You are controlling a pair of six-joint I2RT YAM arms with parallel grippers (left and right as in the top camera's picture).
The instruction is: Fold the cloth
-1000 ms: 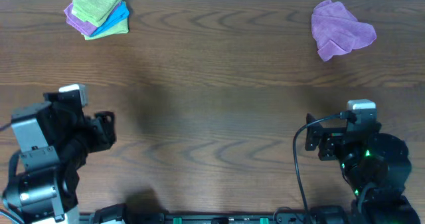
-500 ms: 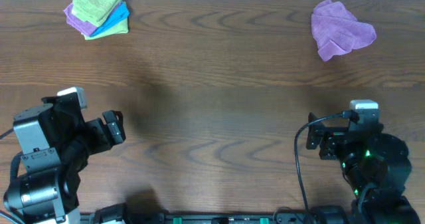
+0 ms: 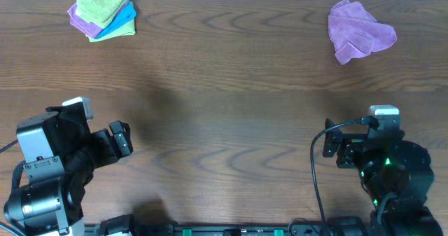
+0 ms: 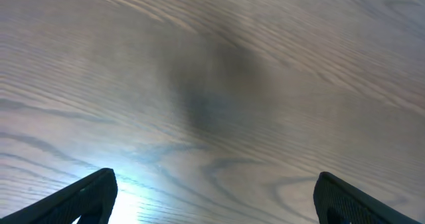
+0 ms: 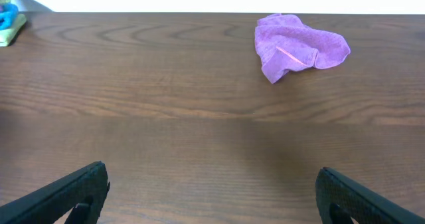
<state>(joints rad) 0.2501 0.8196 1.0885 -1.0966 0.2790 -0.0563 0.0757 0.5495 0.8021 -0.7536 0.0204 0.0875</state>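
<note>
The lime-green cloth [image 3: 104, 1] lies folded on top of a small stack at the table's far left corner. An edge of that stack shows at the top left of the right wrist view [image 5: 8, 23]. My left gripper [image 3: 120, 139] is open and empty at the near left, far from the cloth. In the left wrist view [image 4: 216, 197] only bare wood lies between its fingers. My right gripper [image 3: 327, 147] is open and empty at the near right. In the right wrist view [image 5: 212, 191] it also hovers over bare wood.
The stack under the green cloth holds a blue cloth [image 3: 121, 20] and a purple cloth [image 3: 80, 19]. A crumpled purple cloth [image 3: 357, 33] lies at the far right and also shows in the right wrist view [image 5: 299, 46]. The wooden table [image 3: 231, 89] spans the view.
My left arm has shifted a little toward the near edge, gripper still open. The right arm and the cloths have not moved.
</note>
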